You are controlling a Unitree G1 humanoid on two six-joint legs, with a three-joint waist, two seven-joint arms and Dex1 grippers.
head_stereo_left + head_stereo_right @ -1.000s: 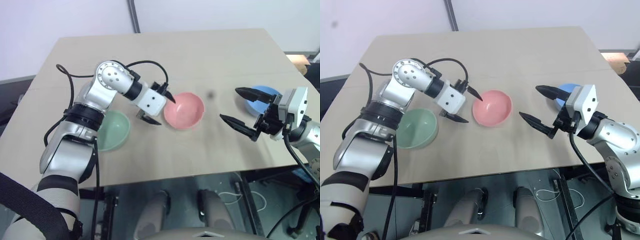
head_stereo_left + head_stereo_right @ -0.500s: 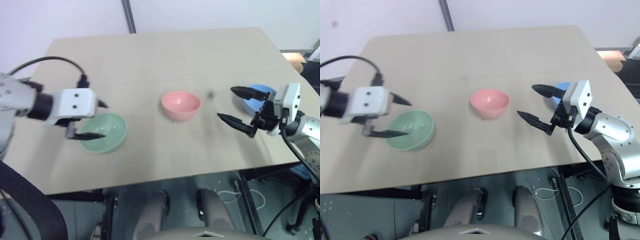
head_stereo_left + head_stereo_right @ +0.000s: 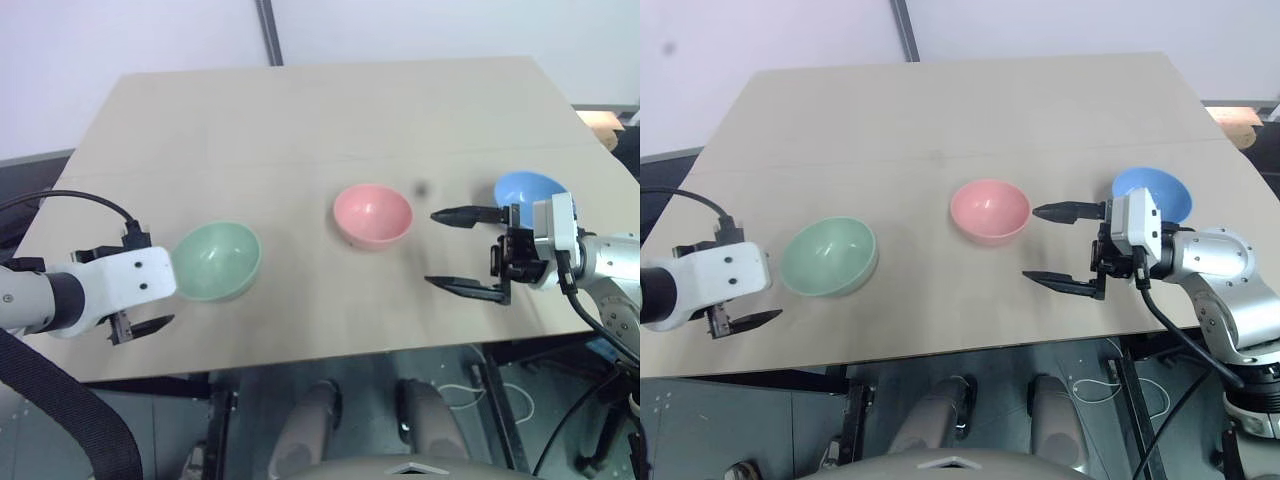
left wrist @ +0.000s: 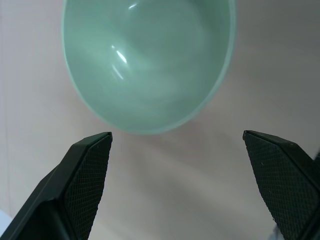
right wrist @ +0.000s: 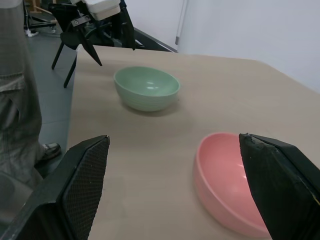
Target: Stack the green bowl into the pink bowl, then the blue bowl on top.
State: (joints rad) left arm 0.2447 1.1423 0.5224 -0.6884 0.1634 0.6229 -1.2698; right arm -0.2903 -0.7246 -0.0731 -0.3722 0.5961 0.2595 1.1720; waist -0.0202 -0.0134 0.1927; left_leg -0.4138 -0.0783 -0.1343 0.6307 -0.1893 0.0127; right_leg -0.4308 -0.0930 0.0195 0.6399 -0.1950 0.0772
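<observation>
Both arms are silver-grey metal with black bands at the joints; each wrist ends in a white boxy block, the left one (image 3: 128, 283) marked by two small dark screw holes; thin black cables (image 3: 70, 196) loop along both forearms; the fingers (image 4: 85, 172) are black, tapered to points, with cross-hatched textured inner pads.

My head cameras look steeply down over the table (image 3: 300, 120), sharing all three bowls. My left wrist camera hangs close above the green bowl (image 4: 150, 60); my right looks low across the tabletop.
</observation>
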